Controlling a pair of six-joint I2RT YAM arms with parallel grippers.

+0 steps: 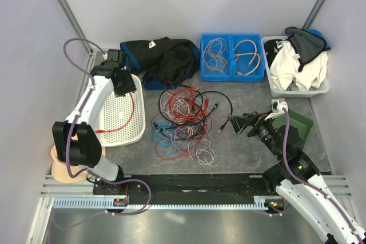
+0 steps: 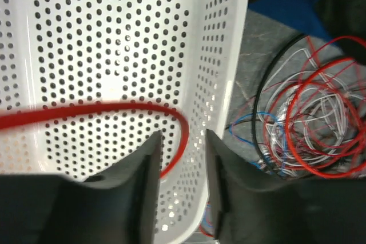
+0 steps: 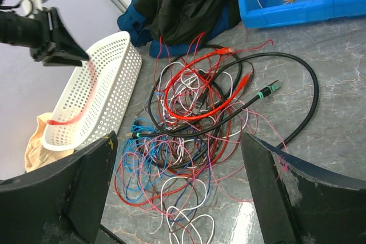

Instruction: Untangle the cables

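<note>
The cables (image 1: 183,121) lie in a loose tangle of red, black, white, blue and pink wires mid-table, also seen in the right wrist view as the cables (image 3: 194,124). A single red cable (image 1: 130,119) rests inside the white perforated basket (image 1: 117,110) at the left. My left gripper (image 1: 122,84) hovers over the basket's far end. Its jaws stand apart, with the red cable (image 2: 114,110) below them and nothing pinched. My right gripper (image 1: 237,123) is wide open just right of the tangle, and in its own view the gripper (image 3: 178,138) frames the pile without touching it.
A heap of black clothing (image 1: 163,58) lies behind the tangle. A blue bin (image 1: 231,77) holding coiled wires sits at the back. A white laundry tub (image 1: 297,91) of clothes is at back right. A green board (image 1: 300,124) lies beside the right arm.
</note>
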